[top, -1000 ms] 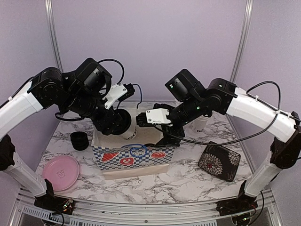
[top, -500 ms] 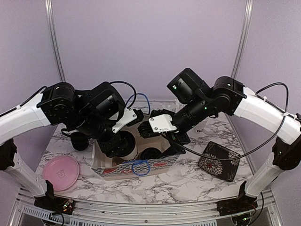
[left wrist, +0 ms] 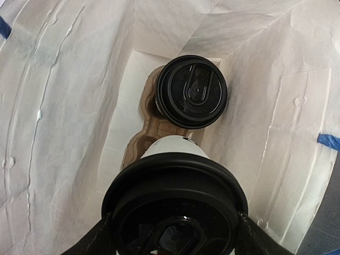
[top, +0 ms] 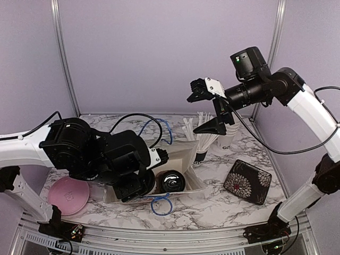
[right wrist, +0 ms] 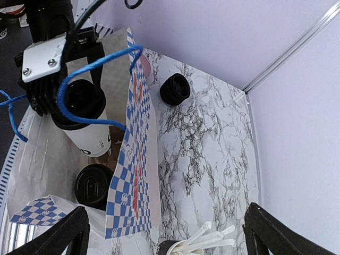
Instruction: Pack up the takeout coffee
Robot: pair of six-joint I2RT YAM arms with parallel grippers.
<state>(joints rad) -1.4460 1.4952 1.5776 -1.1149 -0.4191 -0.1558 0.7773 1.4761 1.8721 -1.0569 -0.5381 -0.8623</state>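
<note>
Left side: my left gripper (left wrist: 178, 241) is clamped on the held cup (left wrist: 174, 186), one finger on either side just under the lid rim. It hangs inside the open mouth of the bag (left wrist: 64, 106).

Held cup: white paper wall and black plastic lid. Its long axis is tilted, running straight away from the wrist. No crushing shows at the rim.

Critical relation: the carrier (left wrist: 137, 146) lies on the bag floor directly below the gripper. Brown pulp shows just beyond the held cup's wall, and I judge that to be the free well. The seated cup (left wrist: 191, 91) stands in the well past it, further from the gripper, lid on and upright. The two cups look close but apart.

Judgement: the coming move is a straight descent. The risk is rubbing the seated cup or the bag wall.

Right side: my right gripper (top: 206, 109) has its jaws wide apart and holds nothing. It is high above the table and well clear of the bag. The straw cup (top: 204, 139) stands beneath it. The left arm is plainly the nearer to the carrier.
</note>
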